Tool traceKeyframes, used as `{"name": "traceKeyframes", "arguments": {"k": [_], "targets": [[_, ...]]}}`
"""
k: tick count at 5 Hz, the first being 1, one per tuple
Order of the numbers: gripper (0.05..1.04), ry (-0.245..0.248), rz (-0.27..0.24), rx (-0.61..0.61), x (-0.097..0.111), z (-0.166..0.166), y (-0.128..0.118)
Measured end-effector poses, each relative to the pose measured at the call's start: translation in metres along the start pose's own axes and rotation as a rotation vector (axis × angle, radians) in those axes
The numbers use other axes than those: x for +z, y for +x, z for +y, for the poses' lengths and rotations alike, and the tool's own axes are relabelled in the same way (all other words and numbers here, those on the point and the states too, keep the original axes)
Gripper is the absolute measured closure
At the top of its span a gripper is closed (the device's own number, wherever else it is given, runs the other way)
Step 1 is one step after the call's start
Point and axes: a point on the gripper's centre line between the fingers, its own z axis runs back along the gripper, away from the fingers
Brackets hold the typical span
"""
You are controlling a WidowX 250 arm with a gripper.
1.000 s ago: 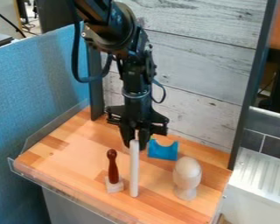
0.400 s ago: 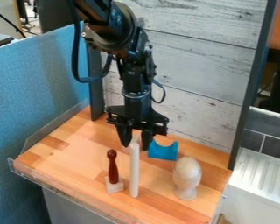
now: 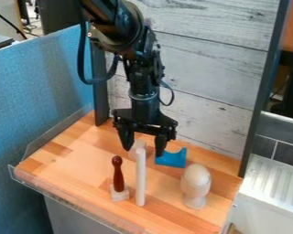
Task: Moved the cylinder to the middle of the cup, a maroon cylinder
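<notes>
**Gripper point(image 3: 143, 153) spread wide beside the white rod point(image 3: 141, 183); maroon cylinder point(image 3: 117, 174) standing where it was**

On my camera view, the biggest difference is in the fingers. A second ago I had them nearly together at the rod's top end; then they parted, and now they are spread wider again, with nothing gripped between them. The far right finger in the view has swung out so that its tip overlaps the left edge of the blue curved piece point(image 3: 171, 159). I can't tell from here whether they touch.

With the fingers apart, I now see a pale rounded shape point(image 3: 137, 145) behind the rod's top, which they mostly covered before. I can't make out what it is. The upper arm has shifted a touch to the right in the view, while the gripper hangs in nearly the same spot.

The maroon cylinder hasn't moved: it is upright on its small pale block point(image 3: 119, 195), just left of the rod in my view and apart from the gripper. The rod stands upright as before. The pale egg-shaped piece point(image 3: 195, 185) is still to the right, on the wooden tabletop point(image 3: 82, 155), and the blue piece sits behind it.
</notes>
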Motion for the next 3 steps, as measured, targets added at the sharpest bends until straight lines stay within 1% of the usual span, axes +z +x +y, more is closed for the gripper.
{"name": "traceKeyframes", "arguments": {"k": [1, 2, 3], "targets": [[0.079, -0.017, -0.008, 0.030, 0.008, 0.008, 0.008], [0.083, -0.063, -0.009, 0.085, 0.024, 0.019, 0.019], [0.083, -0.051, -0.063, 0.132, 0.057, 0.039, 0.035]]}}
